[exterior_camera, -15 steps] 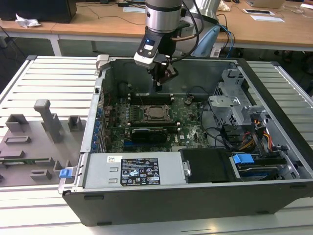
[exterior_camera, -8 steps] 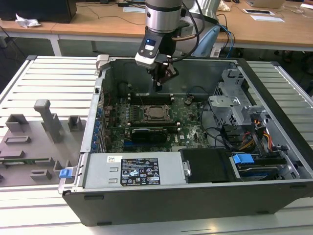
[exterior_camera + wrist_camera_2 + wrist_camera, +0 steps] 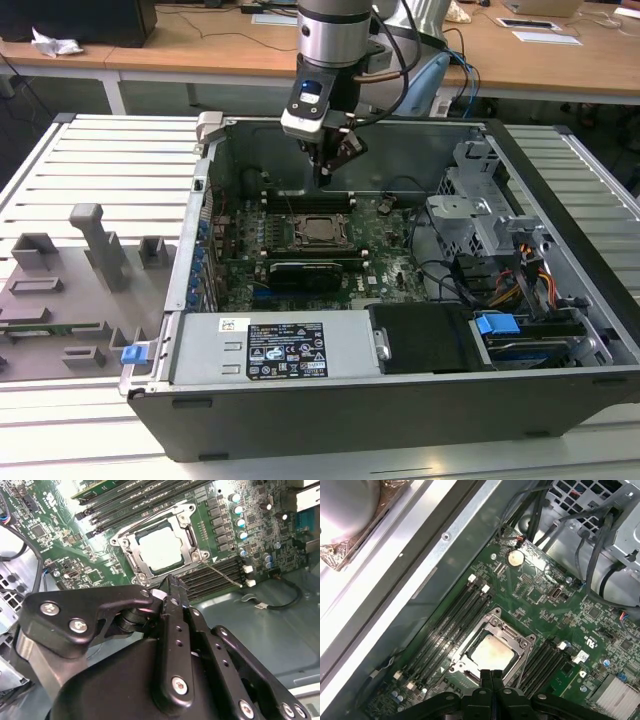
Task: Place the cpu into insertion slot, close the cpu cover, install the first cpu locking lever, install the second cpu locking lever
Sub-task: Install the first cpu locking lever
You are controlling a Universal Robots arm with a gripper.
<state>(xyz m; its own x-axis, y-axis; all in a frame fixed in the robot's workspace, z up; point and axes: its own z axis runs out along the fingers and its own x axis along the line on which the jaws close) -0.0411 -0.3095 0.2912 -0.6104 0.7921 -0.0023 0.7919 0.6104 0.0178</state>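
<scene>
Second wrist view: hand (image 3: 170,582) seen with fingers pressed together, nothing held, poised above socket edge. cpu (image 3: 159,550) already seated in insertion slot (image 3: 148,530); cpu cover (image 3: 131,549) laid flat around it. Thin wire lever (image 3: 226,575) seen jutting from socket corner over memory slots (image 3: 207,580), judged not latched. Step in hand, as judged: first locking lever. Called for: fingertip set on lever wire, wire pressed down, tucked under catch, motherboard (image 3: 225,525) left unscraped. Exterior view: open computer case (image 3: 560,250) stood on slatted table (image 3: 100,170).
</scene>
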